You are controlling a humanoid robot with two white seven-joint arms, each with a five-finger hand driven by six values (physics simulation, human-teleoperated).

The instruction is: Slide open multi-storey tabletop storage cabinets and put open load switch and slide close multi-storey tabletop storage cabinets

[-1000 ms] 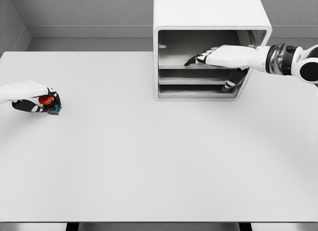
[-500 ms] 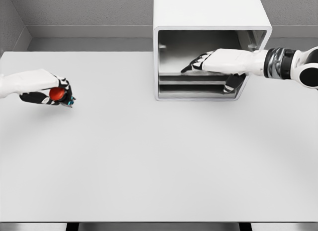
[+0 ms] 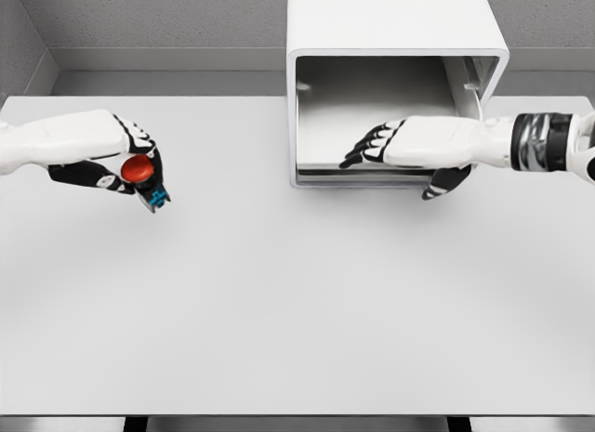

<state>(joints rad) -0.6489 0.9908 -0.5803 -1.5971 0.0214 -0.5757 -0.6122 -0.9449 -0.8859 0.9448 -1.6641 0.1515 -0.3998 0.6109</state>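
Storage cabinet (image 3: 390,32) upper centre of frame, front open. Right hand (image 3: 409,144) at its lower opening, fingers relaxed, gripping nothing visible. Left hand (image 3: 121,163) at frame left, above desk (image 3: 297,311), clasping load switch (image 3: 144,176). Remaining: finish sliding tray open, place switch inside, slide cabinet closed.

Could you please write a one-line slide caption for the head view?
Left hand carries the red-buttoned switch while right hand slides the cabinet's tray out.

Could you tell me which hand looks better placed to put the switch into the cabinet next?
The left hand, probably: it already grips the red-buttoned switch above the table, left of the cabinet. The right hand holds nothing the view shows and sits at the cabinet's open front.
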